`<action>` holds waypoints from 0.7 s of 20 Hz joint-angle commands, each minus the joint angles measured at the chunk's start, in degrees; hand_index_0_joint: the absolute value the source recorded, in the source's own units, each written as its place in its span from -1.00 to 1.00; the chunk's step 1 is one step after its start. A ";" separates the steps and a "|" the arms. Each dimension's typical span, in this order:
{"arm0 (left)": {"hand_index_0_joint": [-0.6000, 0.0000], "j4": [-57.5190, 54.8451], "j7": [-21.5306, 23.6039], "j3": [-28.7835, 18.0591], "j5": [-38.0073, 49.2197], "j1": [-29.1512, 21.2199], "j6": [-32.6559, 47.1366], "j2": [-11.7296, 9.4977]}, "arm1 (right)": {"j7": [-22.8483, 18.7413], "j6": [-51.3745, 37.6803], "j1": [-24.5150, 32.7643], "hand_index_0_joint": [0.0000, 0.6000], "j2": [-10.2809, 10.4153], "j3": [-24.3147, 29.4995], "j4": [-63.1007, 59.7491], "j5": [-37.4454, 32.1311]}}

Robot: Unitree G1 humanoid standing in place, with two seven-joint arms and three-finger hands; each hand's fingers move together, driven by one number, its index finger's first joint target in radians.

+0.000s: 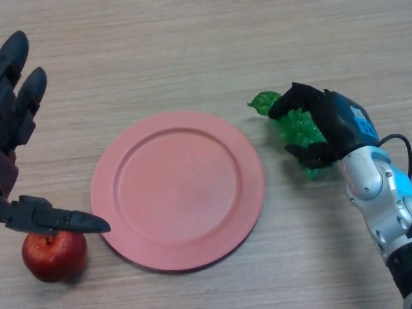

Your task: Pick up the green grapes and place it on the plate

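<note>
My right hand (325,129) curls around the grapes (297,129) at the plate's (177,188) three o'clock. My left hand (22,129) stays out of it, fingers straight, at nine o'clock.

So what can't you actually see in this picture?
- Grapes: in the head view the right hand, curled over them, hides much of the bunch; whether it is lifted off the table cannot be told.
- Apple: its top is covered by the left hand's thumb.
- Left hand: cut off by the view's left edge.
- Plate: fully shown, nothing on it.
</note>
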State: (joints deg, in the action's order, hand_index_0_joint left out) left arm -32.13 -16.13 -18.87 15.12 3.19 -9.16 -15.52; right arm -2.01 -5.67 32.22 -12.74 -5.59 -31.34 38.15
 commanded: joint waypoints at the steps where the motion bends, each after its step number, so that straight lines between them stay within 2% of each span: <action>1: 1.00 -4.36 0.34 -4.61 3.17 -0.87 7.06 -1.88 | 0.59 -1.13 2.64 1.00 -1.44 3.36 9.04 -0.52; 3: 1.00 -5.21 0.16 -5.55 4.53 -0.81 6.19 -1.94 | 4.00 2.61 2.34 1.00 -0.45 3.05 17.50 -1.44; 4: 1.00 -5.38 0.27 -5.95 5.01 -0.83 6.04 -1.87 | 6.82 6.24 2.03 1.00 0.80 2.01 23.55 -2.90; 6: 1.00 -5.27 0.63 -6.17 5.20 -0.84 6.22 -1.72 | 9.07 15.20 1.53 1.00 1.59 -3.50 33.83 -9.62; 10: 1.00 -4.76 0.66 -7.20 6.33 -0.44 7.12 -1.63 | 4.78 24.98 5.71 1.00 1.83 -16.60 44.04 -18.39; 13: 1.00 -4.15 0.41 -8.16 7.02 0.00 7.68 -1.68 | 0.91 24.06 8.74 1.00 1.85 -22.77 45.40 -18.12; 14: 1.00 -3.79 0.34 -8.36 6.96 0.13 8.09 -1.61 | -2.12 24.52 9.87 1.00 1.85 -25.38 45.77 -21.43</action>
State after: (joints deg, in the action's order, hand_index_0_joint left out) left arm -33.89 -16.14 -22.19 19.66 4.12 -9.16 -15.39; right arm 1.47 24.47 38.03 -11.15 -35.15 10.84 16.42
